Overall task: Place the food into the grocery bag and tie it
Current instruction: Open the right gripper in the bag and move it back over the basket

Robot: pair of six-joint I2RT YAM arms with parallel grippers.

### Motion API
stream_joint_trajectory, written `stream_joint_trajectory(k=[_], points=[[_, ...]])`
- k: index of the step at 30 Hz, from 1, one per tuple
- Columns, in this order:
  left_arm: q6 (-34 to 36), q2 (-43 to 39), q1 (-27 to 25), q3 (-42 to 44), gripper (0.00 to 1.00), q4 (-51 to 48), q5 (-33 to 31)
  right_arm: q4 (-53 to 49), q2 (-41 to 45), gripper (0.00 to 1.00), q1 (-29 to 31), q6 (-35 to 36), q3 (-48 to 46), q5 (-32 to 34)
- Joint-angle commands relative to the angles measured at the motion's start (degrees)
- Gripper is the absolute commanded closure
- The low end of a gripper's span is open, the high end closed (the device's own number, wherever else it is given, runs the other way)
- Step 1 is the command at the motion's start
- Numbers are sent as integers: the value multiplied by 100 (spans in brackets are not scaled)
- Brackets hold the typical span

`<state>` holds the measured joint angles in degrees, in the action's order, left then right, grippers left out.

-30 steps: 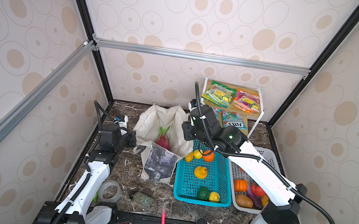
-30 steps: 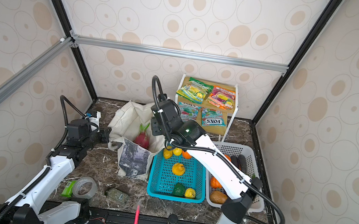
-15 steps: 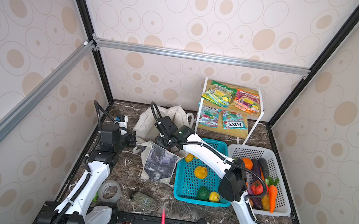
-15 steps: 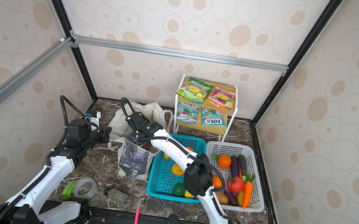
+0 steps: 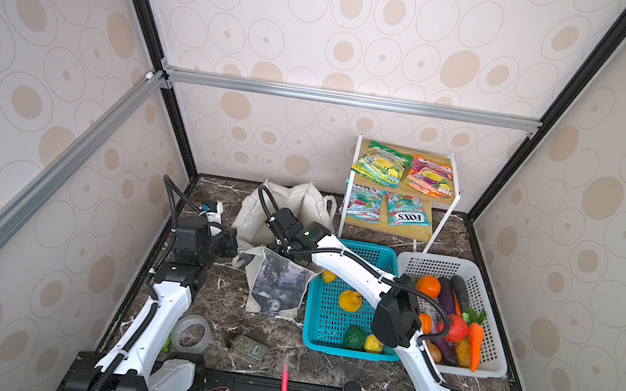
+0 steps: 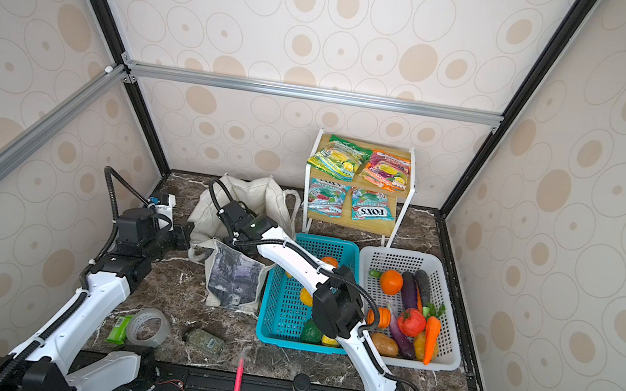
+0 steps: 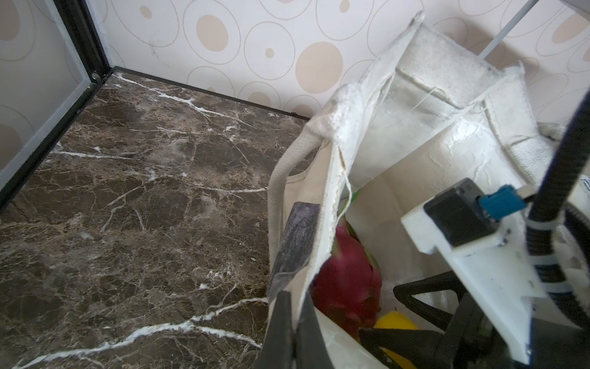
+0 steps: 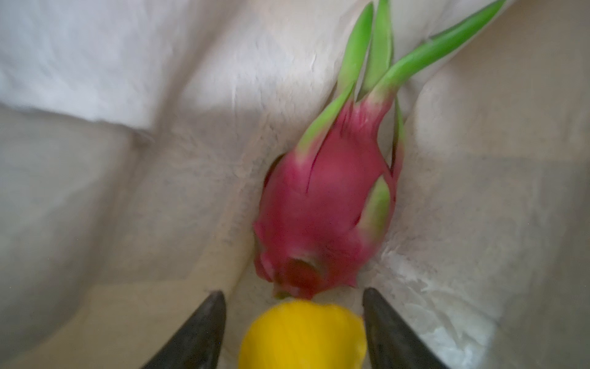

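Found the grocery bag (image 5: 293,202) slumped open on dark veined marble (image 7: 127,191), just beside the teal mesh basket (image 5: 362,248). Saw the left gripper (image 7: 295,297) pinched tight on the bag's frayed canvas rim. Noted the right gripper (image 8: 293,290) down inside, blocking the mouth from above, fingers spread wide, gripping nothing. Spotted a smooth yellow fruit (image 8: 303,335) loose between them, just beside a pink, green-leafed dragon fruit (image 8: 325,217) on the cloth.

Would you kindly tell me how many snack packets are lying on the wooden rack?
4: a green packet and an orange-red packet on the top tier of the rack; two blue-green packets on its lower tier. Others could hide underneath them.
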<state>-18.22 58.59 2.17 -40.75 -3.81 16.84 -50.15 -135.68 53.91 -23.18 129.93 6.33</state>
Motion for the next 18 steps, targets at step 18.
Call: stream_joint_trajectory(k=[18], points=[[-2,-133,4,-128,100,3,47,-683,2494,0,611,-298,-203,3000]])
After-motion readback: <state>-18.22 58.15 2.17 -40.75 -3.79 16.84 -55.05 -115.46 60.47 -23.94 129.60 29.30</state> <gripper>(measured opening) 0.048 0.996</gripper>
